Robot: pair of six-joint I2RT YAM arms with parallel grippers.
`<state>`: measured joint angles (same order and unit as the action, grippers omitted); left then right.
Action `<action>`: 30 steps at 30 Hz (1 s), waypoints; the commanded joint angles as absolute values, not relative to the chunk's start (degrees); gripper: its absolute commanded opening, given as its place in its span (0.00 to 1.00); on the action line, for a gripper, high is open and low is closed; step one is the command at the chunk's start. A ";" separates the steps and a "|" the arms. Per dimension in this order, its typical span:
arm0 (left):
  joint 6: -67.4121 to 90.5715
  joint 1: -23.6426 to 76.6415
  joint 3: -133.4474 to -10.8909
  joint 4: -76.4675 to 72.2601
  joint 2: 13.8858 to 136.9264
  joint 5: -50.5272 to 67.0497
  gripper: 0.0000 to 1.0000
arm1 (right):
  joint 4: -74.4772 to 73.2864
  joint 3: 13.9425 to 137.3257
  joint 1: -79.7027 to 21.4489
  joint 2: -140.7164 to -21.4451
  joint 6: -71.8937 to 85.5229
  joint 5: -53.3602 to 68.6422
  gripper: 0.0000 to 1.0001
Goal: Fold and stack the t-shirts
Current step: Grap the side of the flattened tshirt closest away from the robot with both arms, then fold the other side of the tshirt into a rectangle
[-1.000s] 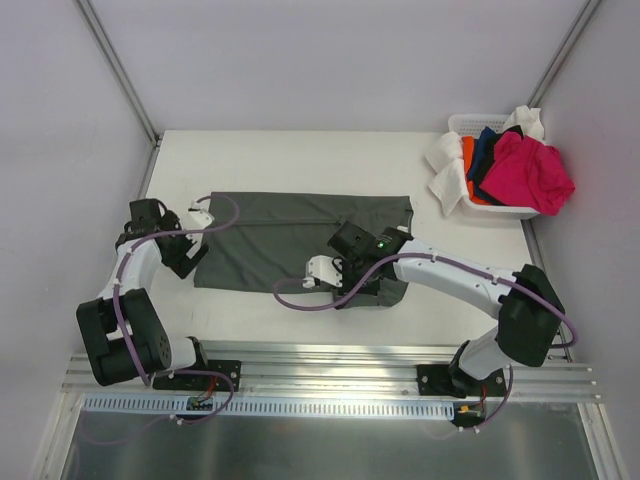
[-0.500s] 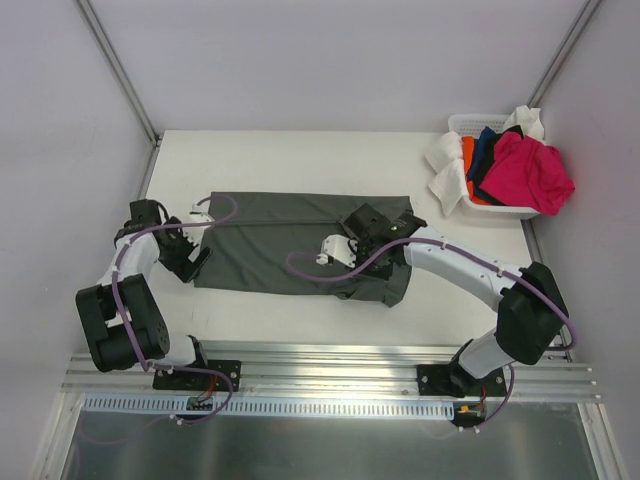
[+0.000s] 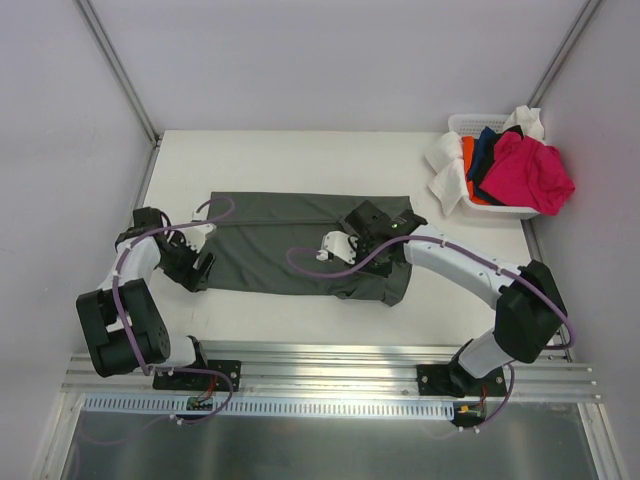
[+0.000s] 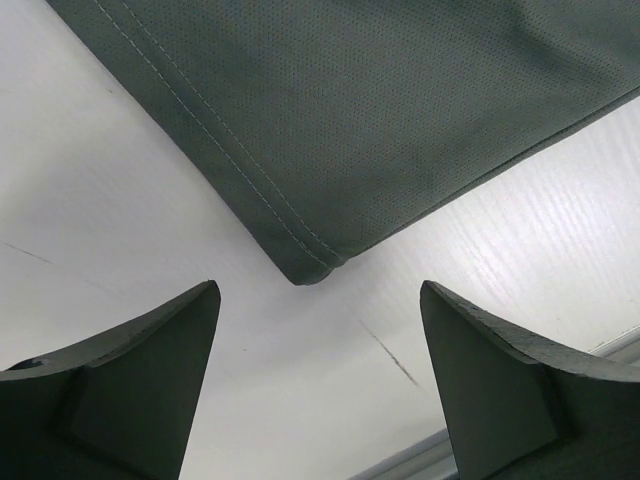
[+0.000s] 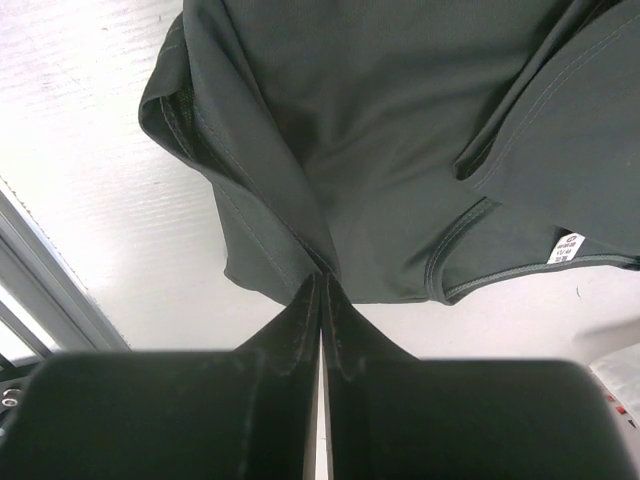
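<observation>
A dark charcoal t-shirt [image 3: 280, 245] lies spread across the table's middle. My left gripper [image 3: 196, 270] is open and empty, low over the table at the shirt's near left corner. In the left wrist view that hemmed corner [image 4: 305, 268] lies just ahead of the gap in my left gripper [image 4: 318, 300], untouched. My right gripper [image 3: 372, 245] is shut on a pinched fold of the shirt near its right end. In the right wrist view my right gripper [image 5: 322, 278] grips the fold, with the collar and label [image 5: 566, 247] beyond. Magenta [image 3: 530, 170], navy [image 3: 487, 145], orange [image 3: 467, 150] and white [image 3: 445, 175] shirts are piled in the basket.
A white plastic basket [image 3: 458, 124] stands at the table's far right corner, with shirts spilling over its sides. A metal rail [image 3: 330, 375] runs along the near edge by the arm bases. Purple cables loop over the shirt from both wrists.
My right gripper has moved away from the near edge toward the far right, dragging the shirt's fold with it. My left gripper has slid down the shirt's left edge to the near corner.
</observation>
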<state>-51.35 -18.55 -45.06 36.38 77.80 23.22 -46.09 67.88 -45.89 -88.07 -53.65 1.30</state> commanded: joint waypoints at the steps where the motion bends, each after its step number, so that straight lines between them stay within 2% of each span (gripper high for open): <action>1: -48.78 -18.81 -44.56 39.20 76.90 26.63 0.82 | -45.70 70.49 -45.62 -88.68 -54.23 1.32 0.01; 6: -43.52 -18.98 -46.57 40.25 81.12 28.03 0.75 | -45.62 71.01 -45.62 -89.03 -54.32 1.32 0.01; 7: -43.07 -18.90 -46.93 40.51 81.73 28.65 0.66 | -45.62 71.02 -45.62 -89.03 -54.32 1.32 0.01; 10: -42.10 -18.98 -47.64 41.74 82.79 30.23 0.56 | -45.70 70.84 -45.53 -88.77 -54.40 1.23 0.00; 13: -42.63 -18.98 -47.20 42.10 82.44 29.88 0.56 | -45.44 70.23 -45.44 -88.42 -54.40 1.14 0.01; 16: -43.07 -18.98 -47.20 42.45 82.35 29.71 0.44 | -45.09 69.44 -45.44 -87.98 -54.49 1.05 0.01; 17: -43.07 -18.98 -47.28 42.63 82.35 29.71 0.35 | -45.00 69.26 -45.44 -87.80 -54.49 1.05 0.01; 22: -42.89 -19.16 -47.29 43.15 81.21 29.27 0.12 | -44.91 69.26 -45.18 -87.54 -54.67 0.79 0.01; 23: -42.89 -19.16 -47.29 43.24 80.78 29.27 0.02 | -45.00 69.17 -45.00 -87.45 -54.67 0.62 0.01; 30: -43.68 -19.95 -50.18 44.65 79.19 29.09 0.00 | -44.82 71.19 -40.97 -86.66 -55.28 -1.49 0.00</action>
<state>-42.65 -19.20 -46.96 42.46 81.25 27.05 -45.15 68.88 -43.05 -89.08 -54.17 0.56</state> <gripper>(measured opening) 0.008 0.009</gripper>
